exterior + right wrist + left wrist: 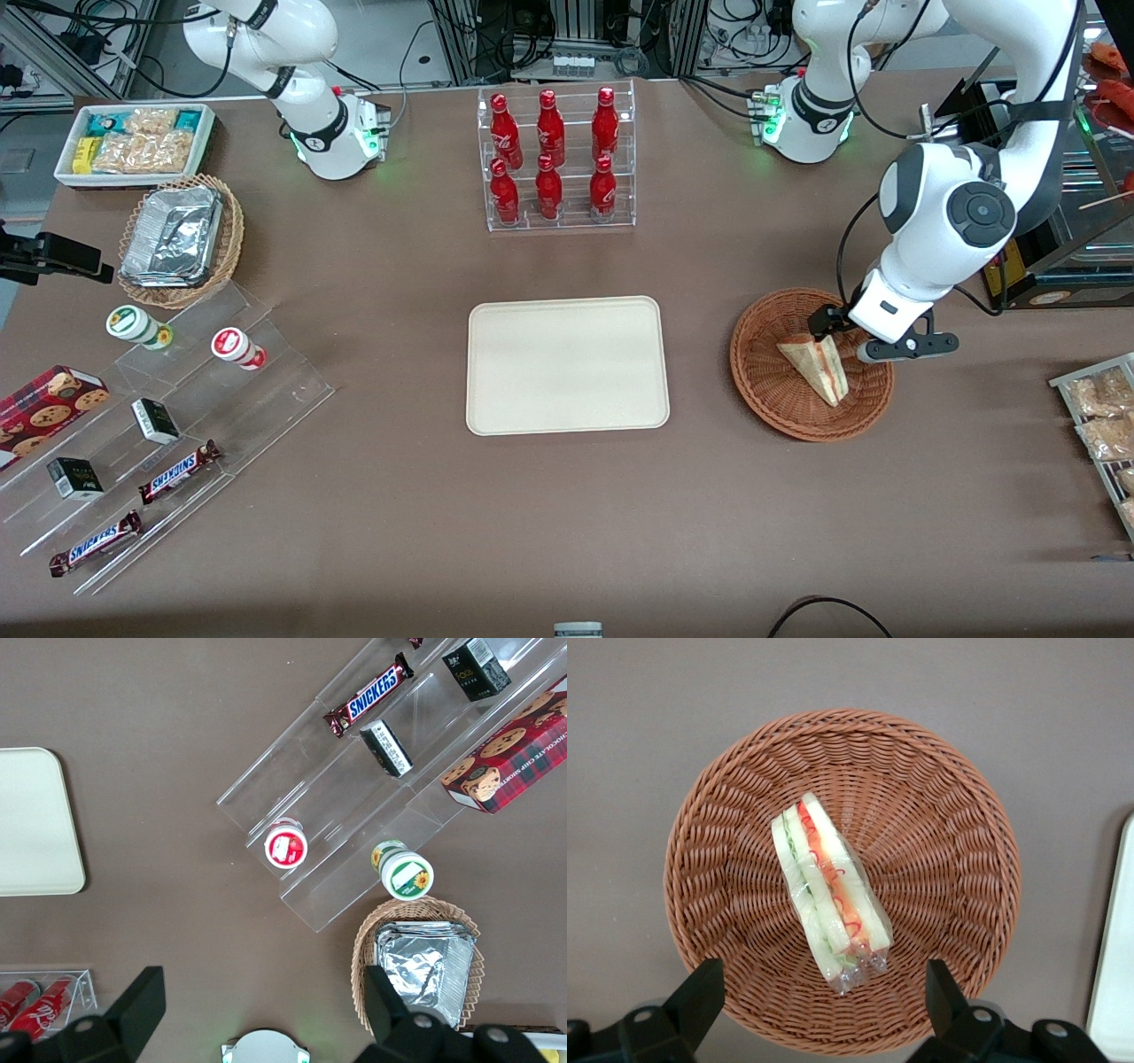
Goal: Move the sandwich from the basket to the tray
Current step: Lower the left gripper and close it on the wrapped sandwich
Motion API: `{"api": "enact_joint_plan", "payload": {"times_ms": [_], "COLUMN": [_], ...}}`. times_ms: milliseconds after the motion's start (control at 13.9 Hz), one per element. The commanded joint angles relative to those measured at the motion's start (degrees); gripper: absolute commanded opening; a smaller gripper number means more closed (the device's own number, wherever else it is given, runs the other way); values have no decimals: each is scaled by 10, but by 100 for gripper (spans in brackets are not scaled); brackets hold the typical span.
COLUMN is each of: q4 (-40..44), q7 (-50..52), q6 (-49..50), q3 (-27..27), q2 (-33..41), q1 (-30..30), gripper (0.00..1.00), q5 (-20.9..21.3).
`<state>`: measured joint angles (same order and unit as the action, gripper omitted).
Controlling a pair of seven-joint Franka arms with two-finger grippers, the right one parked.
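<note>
Your sandwich (830, 895) lies in the basket (735, 797), film-wrapped, so likely light, squashy and slick. The end effector (824, 997) hovers above it, spread wide and empty. Pinch gently across the bread faces.

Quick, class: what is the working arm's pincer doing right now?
Pincer: open, empty, above the basket, over the sandwich.

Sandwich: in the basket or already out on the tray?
In. The sandwich lies inside the basket; the open gripper hovers above it, tray bare.
</note>
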<state>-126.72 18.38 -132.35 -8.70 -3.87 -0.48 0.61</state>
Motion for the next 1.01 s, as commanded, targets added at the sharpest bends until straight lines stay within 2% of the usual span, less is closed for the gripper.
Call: {"api": "enact_joint_plan", "payload": {"times_ms": [0, 144, 360, 936], "q4": [-35, -62, -64, -58], "q7": [133, 245, 347, 370], "q6": [-58, -112, -125, -123], "q3": [-2, -2, -3, -4], "q2": [15, 10, -10, -68], "q1": [-1, -1, -1, -2], "gripper": [100, 100, 100, 100], "q5": [6, 6, 6, 5]}}
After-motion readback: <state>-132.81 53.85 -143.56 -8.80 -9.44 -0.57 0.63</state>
